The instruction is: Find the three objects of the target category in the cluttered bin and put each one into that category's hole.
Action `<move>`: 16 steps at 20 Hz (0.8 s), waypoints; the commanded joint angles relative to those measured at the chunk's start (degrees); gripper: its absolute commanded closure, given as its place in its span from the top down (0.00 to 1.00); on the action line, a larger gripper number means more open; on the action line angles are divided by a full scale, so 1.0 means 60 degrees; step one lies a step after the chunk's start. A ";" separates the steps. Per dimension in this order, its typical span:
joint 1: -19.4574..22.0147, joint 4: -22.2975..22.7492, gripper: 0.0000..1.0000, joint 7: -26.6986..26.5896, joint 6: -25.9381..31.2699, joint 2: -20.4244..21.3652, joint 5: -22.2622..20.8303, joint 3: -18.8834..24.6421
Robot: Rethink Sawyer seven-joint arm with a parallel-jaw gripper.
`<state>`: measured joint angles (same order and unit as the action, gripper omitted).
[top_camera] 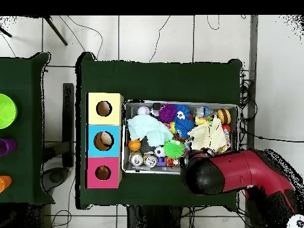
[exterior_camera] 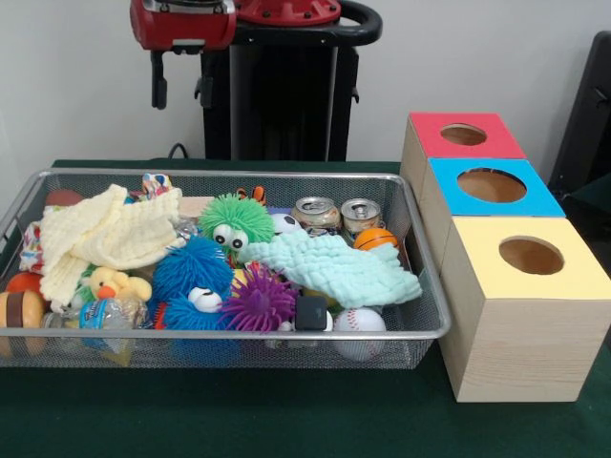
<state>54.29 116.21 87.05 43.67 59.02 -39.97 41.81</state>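
Observation:
A wire mesh bin point(exterior_camera: 115, 334) holds a heap of toys. In it lie a green fuzzy ball point(exterior_camera: 235, 219), a blue fuzzy ball point(exterior_camera: 194, 270), a purple spiky ball point(exterior_camera: 260, 298), two cans point(exterior_camera: 316, 212), a small basketball point(exterior_camera: 375, 239), a baseball point(exterior_camera: 360, 321) and a soccer ball point(exterior_camera: 284, 223). A yellow cloth point(exterior_camera: 105, 234) and a mint cloth point(exterior_camera: 334, 267) cover part of the pile. My gripper point(exterior_camera: 181, 86) hangs open and empty high above the bin's far left corner. In the overhead view the red arm point(top_camera: 237, 172) hides it.
Three wooden boxes stand beside the bin, each with a round hole: red top point(exterior_camera: 465, 135), blue top point(exterior_camera: 492, 186), yellow top point(exterior_camera: 530, 256). A toy duck point(exterior_camera: 113, 283), a burger toy point(exterior_camera: 19, 310) and a plastic bottle point(exterior_camera: 100, 313) fill the bin's left end. Coloured cups point(top_camera: 5, 110) stand on a separate table.

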 commanded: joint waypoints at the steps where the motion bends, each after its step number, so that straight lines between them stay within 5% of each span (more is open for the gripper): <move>1: -0.0123 0.0878 1.00 -0.1095 -0.0957 -0.0143 -0.0926 0.0274; 16: -0.0543 0.1244 1.00 -0.0050 -0.2008 -0.0568 -0.1828 -0.0548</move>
<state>51.33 119.94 87.05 35.22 59.03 -45.41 40.86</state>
